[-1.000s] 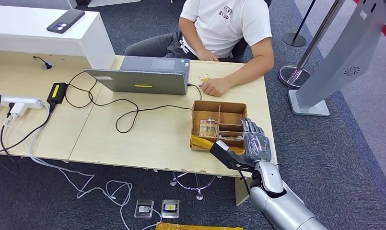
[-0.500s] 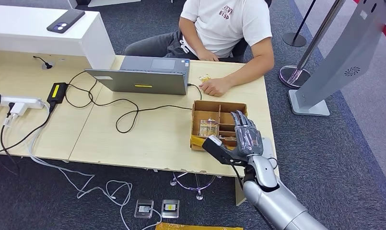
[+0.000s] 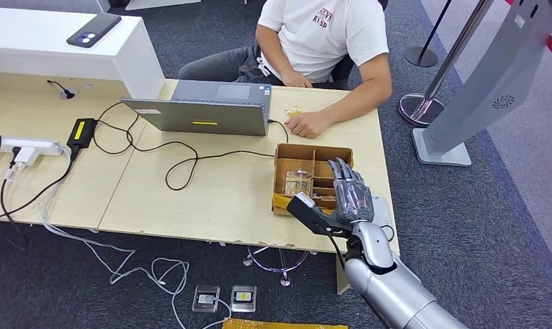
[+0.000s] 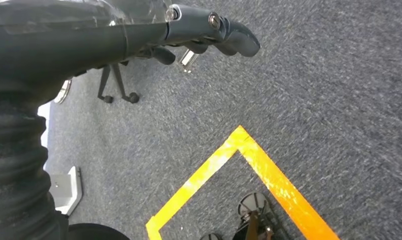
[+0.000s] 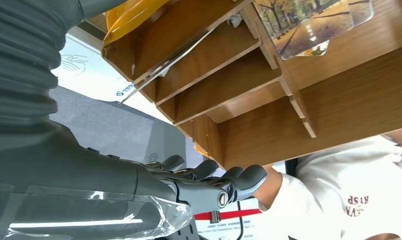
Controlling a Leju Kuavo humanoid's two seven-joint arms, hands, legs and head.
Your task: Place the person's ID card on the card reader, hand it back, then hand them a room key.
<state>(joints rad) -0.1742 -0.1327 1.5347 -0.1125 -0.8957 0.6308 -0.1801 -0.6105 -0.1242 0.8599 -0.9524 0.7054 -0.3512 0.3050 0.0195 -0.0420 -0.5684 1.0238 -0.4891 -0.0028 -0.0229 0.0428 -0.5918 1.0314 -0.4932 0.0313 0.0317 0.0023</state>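
Room keys seem to be what I am after: printed cards (image 3: 298, 182) lie in a compartment of the wooden divider box (image 3: 313, 152) on the desk, and my right hand (image 3: 348, 199) hovers over the box's right-hand compartments with fingers spread and nothing in them. I judge this as the reach for a key; next I must bring the fingertips down onto one card and pinch it without dragging its neighbours. A small card (image 3: 293, 111) lies on the desk just beside the person's hand (image 3: 307, 124), perhaps the ID, though too small to tell. I cannot make out any card reader. My left hand (image 4: 199, 27) hangs over the carpet, open and empty.
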